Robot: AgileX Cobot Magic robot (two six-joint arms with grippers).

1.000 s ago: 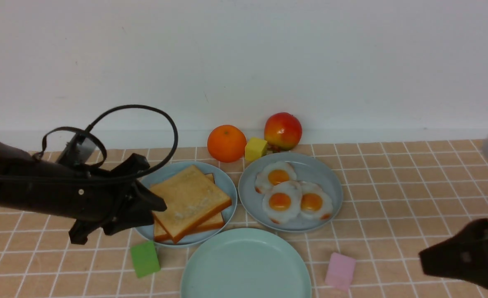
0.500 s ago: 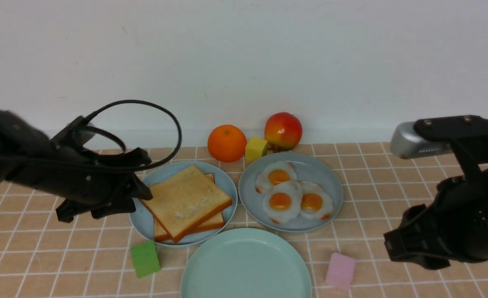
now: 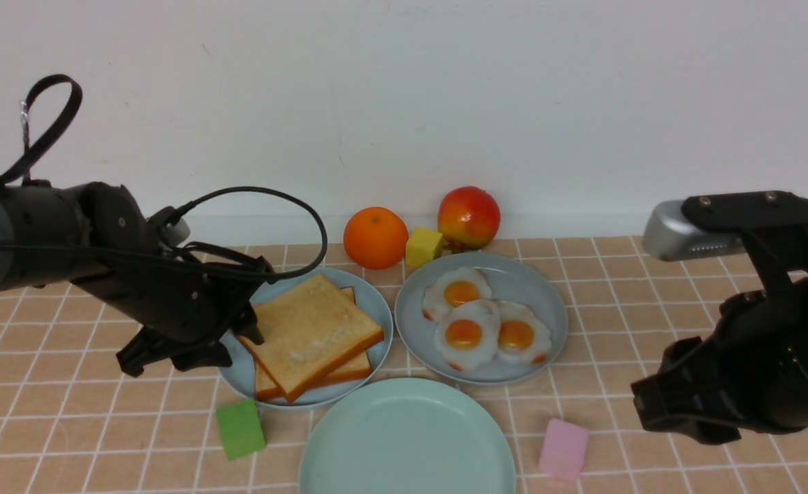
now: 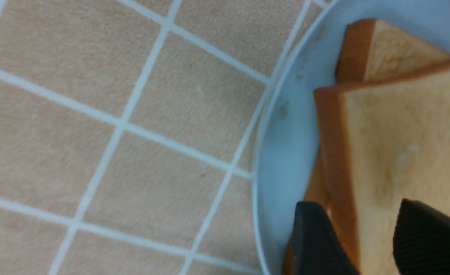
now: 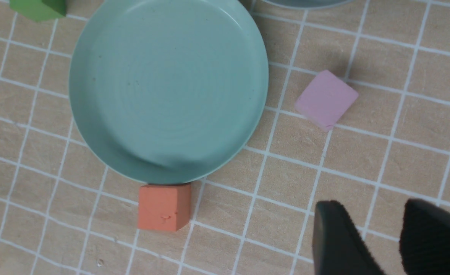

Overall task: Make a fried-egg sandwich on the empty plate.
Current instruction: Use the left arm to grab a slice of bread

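Observation:
Two golden-brown toast slices are stacked, the top toast [image 3: 311,329] over the lower one [image 3: 349,372], on the sky-blue plate [image 3: 236,374]. My left gripper [image 3: 250,333] is open at the stack's left edge. In the left wrist view the left gripper [image 4: 360,208] straddles the top toast's [image 4: 400,145] crust, one finger over the plate side and one over the toast's top face. Three fried eggs [image 3: 464,334] lie on the grey-blue plate [image 3: 541,295]. The mint-green empty plate [image 3: 407,439] sits bare at the front. My right gripper [image 3: 644,405] hovers open at the right, empty above the cloth [image 5: 374,208].
An orange [image 3: 375,237], a yellow block [image 3: 423,247] and an apple [image 3: 468,216] stand at the wall. A green block [image 3: 239,429] and a pink block [image 3: 564,449] flank the mint plate. An orange-red block [image 5: 164,207] touches that plate's [image 5: 167,88] rim.
My left arm has swung so its gripper now sits at the toast's left edge, with its jaws wider apart. The right arm came in from the right and has since held still.

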